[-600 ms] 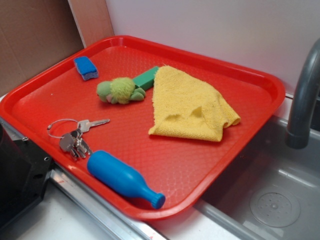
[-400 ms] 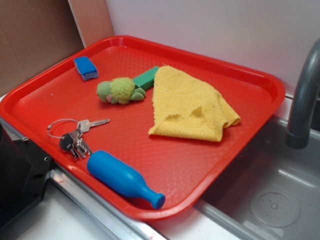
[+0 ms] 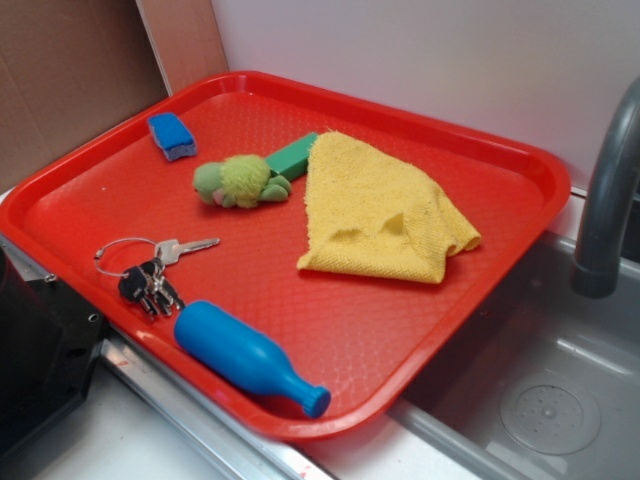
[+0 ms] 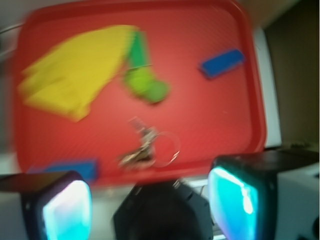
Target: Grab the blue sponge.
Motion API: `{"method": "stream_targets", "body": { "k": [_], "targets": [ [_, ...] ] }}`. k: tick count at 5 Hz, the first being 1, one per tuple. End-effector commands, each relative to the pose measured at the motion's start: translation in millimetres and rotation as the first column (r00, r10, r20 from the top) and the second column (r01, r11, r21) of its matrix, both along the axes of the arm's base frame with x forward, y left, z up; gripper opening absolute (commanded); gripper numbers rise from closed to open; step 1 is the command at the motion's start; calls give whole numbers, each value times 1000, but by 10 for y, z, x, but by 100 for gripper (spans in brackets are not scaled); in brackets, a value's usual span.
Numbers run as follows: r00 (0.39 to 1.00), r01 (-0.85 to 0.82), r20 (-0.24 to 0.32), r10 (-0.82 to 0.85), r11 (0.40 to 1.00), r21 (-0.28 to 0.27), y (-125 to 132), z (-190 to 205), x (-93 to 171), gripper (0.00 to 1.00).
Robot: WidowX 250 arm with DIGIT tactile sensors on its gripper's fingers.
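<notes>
The blue sponge (image 3: 172,135) lies flat in the far left corner of the red tray (image 3: 545,170). The blurred wrist view shows the blue sponge (image 4: 221,63) at the upper right, far ahead of my gripper (image 4: 150,205). My gripper is open, with its two cyan-lit fingers (image 4: 67,210) spread wide at the bottom of the frame and nothing between them. It hovers off the tray's near edge, beyond the keys (image 4: 147,147). In the exterior view only a black part of the robot (image 3: 40,350) shows at the lower left.
On the tray lie a green plush toy (image 3: 240,181), a green block (image 3: 292,156), a yellow cloth (image 3: 385,210), the keys (image 3: 150,275) and a blue bottle-shaped object (image 3: 245,357). A grey faucet (image 3: 610,190) and a sink (image 3: 540,400) are at the right.
Nothing on the tray has moved. The keys look a little darker, as if a shadow has come over them.
</notes>
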State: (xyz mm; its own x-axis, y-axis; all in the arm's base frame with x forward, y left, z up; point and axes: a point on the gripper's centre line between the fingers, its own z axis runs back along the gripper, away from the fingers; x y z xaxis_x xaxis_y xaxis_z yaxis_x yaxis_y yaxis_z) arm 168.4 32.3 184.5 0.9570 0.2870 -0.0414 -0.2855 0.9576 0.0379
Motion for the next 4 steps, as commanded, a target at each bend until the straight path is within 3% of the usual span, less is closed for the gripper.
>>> {"method": "stream_targets", "body": {
  "k": [1,2,3,4],
  "targets": [
    [862,-467,238,449,884,25,975,-760,395,100],
    [745,-630,312,590,776,36,1208,-913,299,100],
    [704,-672,324,632,740,18,1174,-1014,327,100],
    [703,-677,330,630,735,39,1067,-1107,486,100]
  ]
}}
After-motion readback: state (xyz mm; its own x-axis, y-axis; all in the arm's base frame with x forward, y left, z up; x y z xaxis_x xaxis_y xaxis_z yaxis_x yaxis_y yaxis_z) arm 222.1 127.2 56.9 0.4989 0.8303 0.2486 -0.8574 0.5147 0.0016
